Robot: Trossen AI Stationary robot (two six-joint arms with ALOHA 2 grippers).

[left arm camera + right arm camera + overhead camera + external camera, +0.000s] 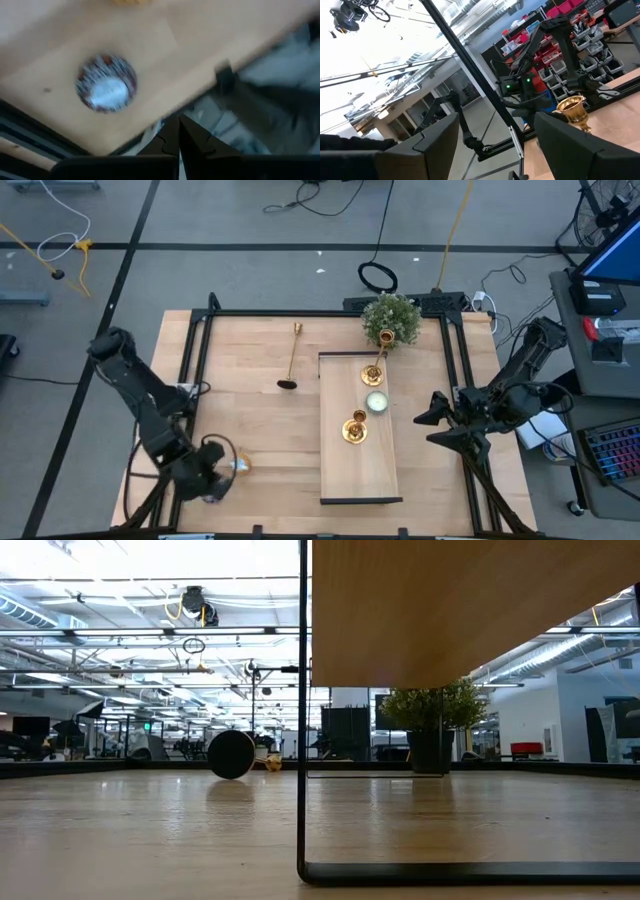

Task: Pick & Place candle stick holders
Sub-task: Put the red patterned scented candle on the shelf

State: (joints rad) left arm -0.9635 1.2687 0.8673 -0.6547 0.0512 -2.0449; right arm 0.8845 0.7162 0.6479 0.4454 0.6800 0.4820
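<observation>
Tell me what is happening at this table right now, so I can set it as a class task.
A two-armed robot is sorting gold candle stick holders. One short and one taller holder stand on the raised wooden board, with a tealight between them. The third holder lies flat on the table, not yet moved. The right hand hovers open beside the board, holding nothing. The left hand is moving, shut, at the table's near left corner, close to another tealight. A potted plant stands at the far edge.
</observation>
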